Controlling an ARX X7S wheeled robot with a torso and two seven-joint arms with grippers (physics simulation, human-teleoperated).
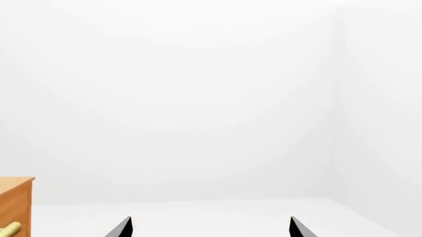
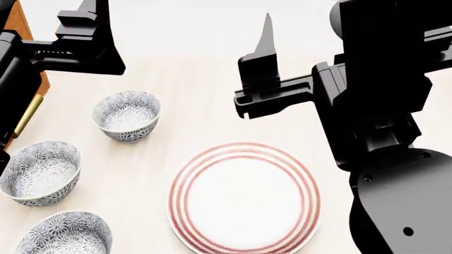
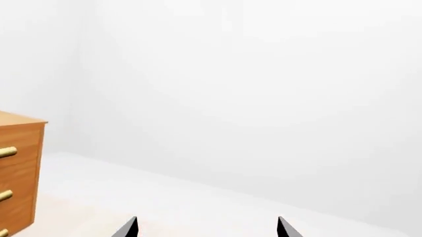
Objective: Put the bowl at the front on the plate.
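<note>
While both arms hang raised above a pale table (image 2: 190, 100), nothing is held. Largest after the table: a wooden drawer cabinet (image 3: 20, 173) with brass handles, off to the left. On the table, the plate (image 2: 244, 197), white with red rings, lies near the robot, nothing on it. Three patterned bowls sit in a bent line left of it, apart from it: far bowl (image 2: 127, 115), middle bowl (image 2: 39, 172), and the bowl (image 2: 65, 236) at the front, cut by the frame edge. Left gripper (image 1: 209, 228): tips spread apart, empty. Right gripper (image 3: 207, 228): tips likewise parted, empty, aimed at a white wall.
</note>
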